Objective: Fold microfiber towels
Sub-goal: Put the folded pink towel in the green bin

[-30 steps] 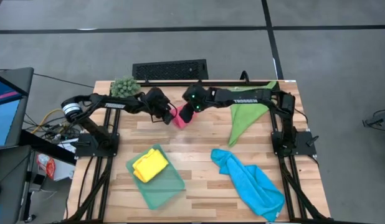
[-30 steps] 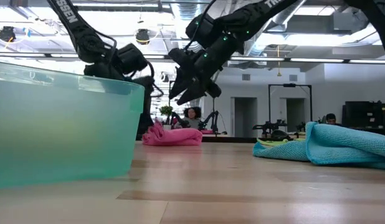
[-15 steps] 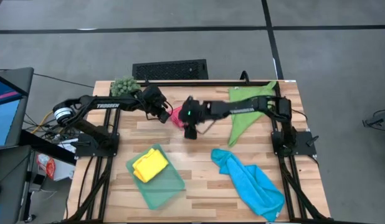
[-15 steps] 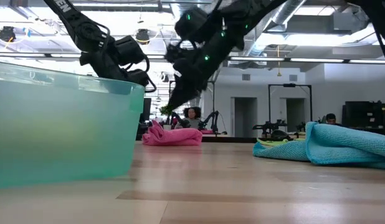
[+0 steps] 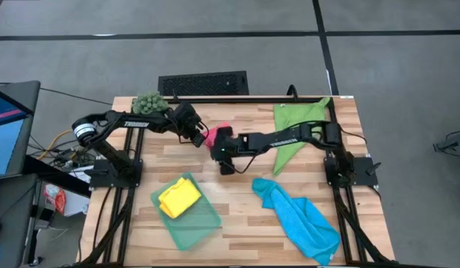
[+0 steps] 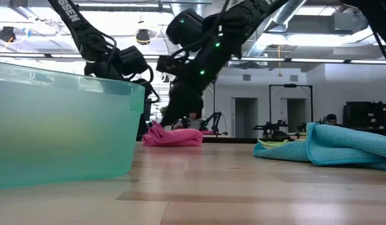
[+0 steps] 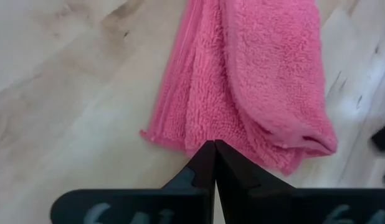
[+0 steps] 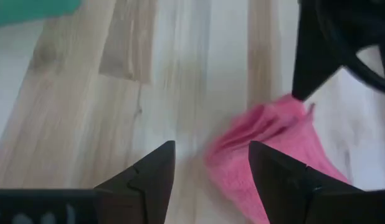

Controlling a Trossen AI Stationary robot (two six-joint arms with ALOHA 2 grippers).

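A: Two hands are at the soft pink microfiber towel (image 5: 216,136). How do they stand?

B: The left hand (image 7: 213,148) has its fingers pressed flat together, nothing between them, with their tips at the towel's near hem. The right hand (image 8: 211,163) stands wide, its two dark fingers (image 8: 154,169) spread at the towel's edge, gripping nothing.

A: And the towel itself?

B: It lies bunched on the wooden plank worktop (image 5: 237,216) toward the back, between the two hands; from the right wrist it shows just beyond that hand's open fingers.

A: The other cloths?

B: The folded yellow towel (image 5: 179,198) sits in the pale teal translucent tray (image 5: 206,228). The leaf-green towel (image 5: 293,134) lies near the right arm, and the crumpled bright blue towel (image 5: 301,219) lies at the front right.

A: Anything unclear?

B: From above, the arms cover most of the pink towel. Whether the left fingertips touch it, I cannot tell.
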